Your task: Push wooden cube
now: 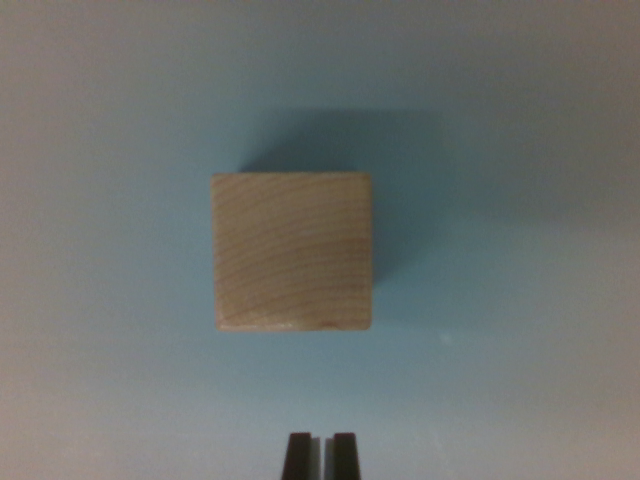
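Wooden cube (291, 251) centred, apart above narrow-gapped end effector (321, 455)

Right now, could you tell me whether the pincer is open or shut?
Shut: the pincer tips sit nearly together, only a thin slit between them, holding nothing, short of the cube.

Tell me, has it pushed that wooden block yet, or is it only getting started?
Nothing looks done yet. The wooden cube sits alone on the blue surface, and the gripper, its fingers close together at the bottom edge of the wrist view, is clearly apart from it with bare surface between. In hand: lining up behind the cube. Left: closing that gap and making the push itself.
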Robot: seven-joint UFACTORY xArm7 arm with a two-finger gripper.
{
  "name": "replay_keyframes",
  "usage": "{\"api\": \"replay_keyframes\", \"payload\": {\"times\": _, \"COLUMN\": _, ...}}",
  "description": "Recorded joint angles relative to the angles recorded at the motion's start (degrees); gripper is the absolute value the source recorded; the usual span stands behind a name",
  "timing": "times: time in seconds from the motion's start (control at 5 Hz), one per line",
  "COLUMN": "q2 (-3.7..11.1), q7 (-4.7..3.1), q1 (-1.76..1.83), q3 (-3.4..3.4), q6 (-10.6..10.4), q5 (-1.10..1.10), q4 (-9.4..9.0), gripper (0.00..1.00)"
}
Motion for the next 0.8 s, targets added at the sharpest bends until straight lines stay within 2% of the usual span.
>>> {"api": "replay_keyframes", "payload": {"times": 0.2, "q2": 0.72, "q7": 0.23, "q1": 0.11, "q3": 0.09, "q6": -2.0, "q5": -0.11, "q4": -1.32, "gripper": 0.0}}
{"api": "replay_keyframes", "payload": {"times": 0.4, "q2": 0.72, "q7": 0.23, "q1": 0.11, "q3": 0.09, "q6": -2.0, "q5": -0.11, "q4": -1.32, "gripper": 0.0}}
{"api": "replay_keyframes", "payload": {"times": 0.6, "q2": 1.33, "q7": 0.43, "q1": 0.2, "q3": 0.17, "q6": -3.8, "q5": -0.2, "q4": -2.44, "gripper": 0.0}}
{"api": "replay_keyframes", "payload": {"times": 0.8, "q2": 1.33, "q7": 0.43, "q1": 0.2, "q3": 0.17, "q6": -3.8, "q5": -0.2, "q4": -2.44, "gripper": 0.0}}
